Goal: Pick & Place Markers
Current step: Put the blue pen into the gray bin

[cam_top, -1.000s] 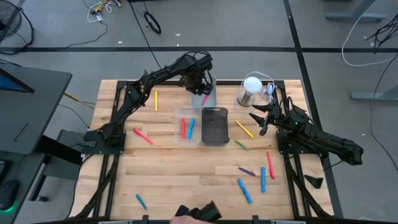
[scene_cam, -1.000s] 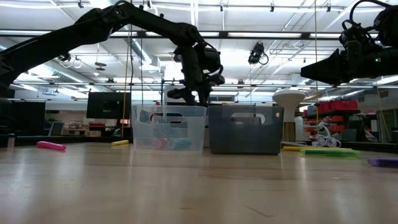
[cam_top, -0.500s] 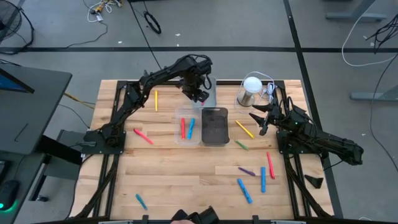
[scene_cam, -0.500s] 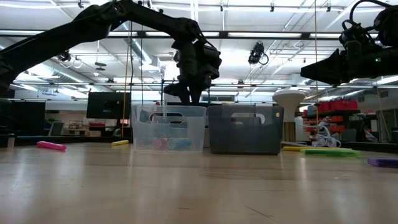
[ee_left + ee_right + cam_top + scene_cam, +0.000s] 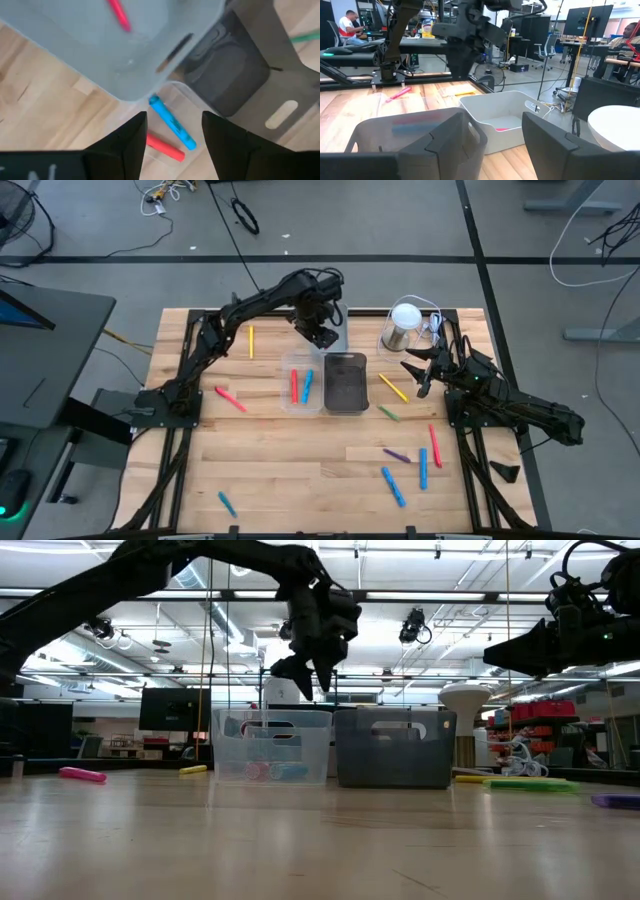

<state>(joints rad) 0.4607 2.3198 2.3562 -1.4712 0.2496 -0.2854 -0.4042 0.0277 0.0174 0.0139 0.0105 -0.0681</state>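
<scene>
Markers lie scattered on the wooden table: a yellow one [image 5: 251, 340], a pink one [image 5: 230, 398], another yellow [image 5: 393, 387], a green [image 5: 388, 413], a purple [image 5: 397, 454], a red [image 5: 435, 445] and blue ones [image 5: 423, 468]. A red marker [image 5: 294, 385] and a blue marker [image 5: 172, 125] lie in the clear bin [image 5: 302, 383]. One pink marker [image 5: 119, 14] lies in the light grey bin [image 5: 338, 340]. My left gripper [image 5: 322, 330] [image 5: 175, 120] hangs open and empty over the grey bin's near wall. My right gripper [image 5: 415, 370] [image 5: 492, 120] hovers open, right of the dark bin [image 5: 345, 382].
A metal cup with a white top [image 5: 402, 325] stands at the far edge beside the right gripper. The three bins sit close together mid-table. People sit at desks in the room beyond the table. The near middle of the table is bare wood.
My left gripper has risen above the grey bin and shifted slightly toward the near edge, opening wider. The right arm has kept still.
</scene>
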